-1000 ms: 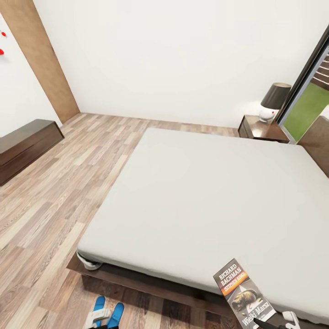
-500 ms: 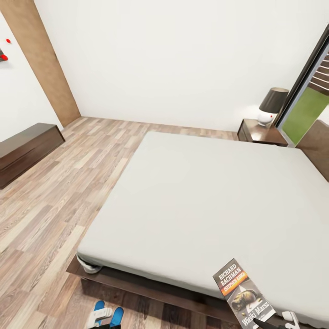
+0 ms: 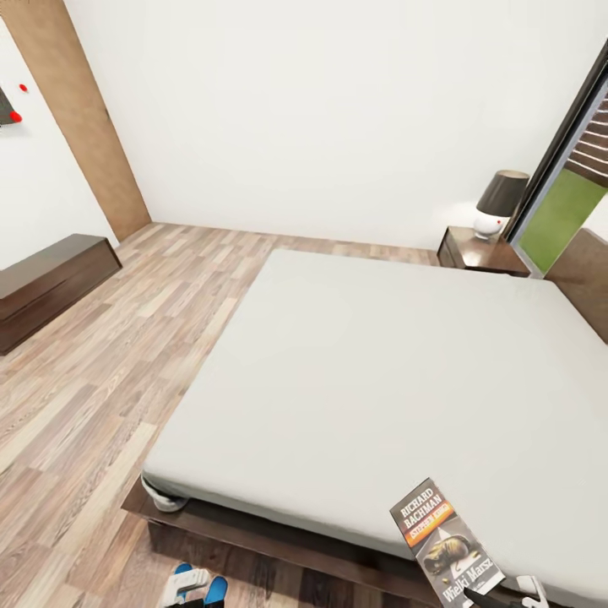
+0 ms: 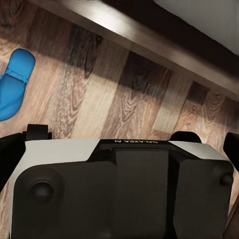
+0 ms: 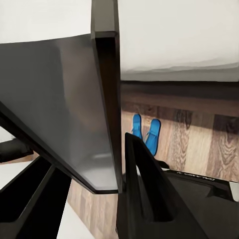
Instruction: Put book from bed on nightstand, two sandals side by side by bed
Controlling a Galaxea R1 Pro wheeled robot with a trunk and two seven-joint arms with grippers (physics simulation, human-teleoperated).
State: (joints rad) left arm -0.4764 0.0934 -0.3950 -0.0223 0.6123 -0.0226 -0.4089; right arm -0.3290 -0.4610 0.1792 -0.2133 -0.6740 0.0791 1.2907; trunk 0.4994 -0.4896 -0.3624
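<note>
The book (image 3: 443, 545), dark-covered with "RICHARD BACHMAN" lettering, hangs tilted over the bed's near right corner, my right gripper (image 3: 500, 598) shut on its lower end. In the right wrist view the book (image 5: 64, 104) shows edge-on between the dark fingers (image 5: 144, 189). The bed (image 3: 380, 371) has a pale mattress and a dark frame. Two blue sandals (image 3: 201, 584) lie together on the floor by the bed's foot, under my left gripper (image 3: 186, 581); they show as a pair (image 5: 146, 132). One sandal (image 4: 15, 84) appears in the left wrist view, where the fingers (image 4: 10, 154) stand wide apart. A nightstand (image 3: 480, 252) stands beyond the bed's far corner.
A lamp (image 3: 498, 203) with a dark shade stands on the nightstand. A long dark dresser (image 3: 51, 283) lines the left wall. Wood-plank floor (image 3: 118, 371) lies open left of the bed. A dark-framed window (image 3: 561, 194) is at the far right.
The whole head view has shifted, so the room sits slightly lower and the sandals nearer the bottom edge. The book stays held in the right gripper.
</note>
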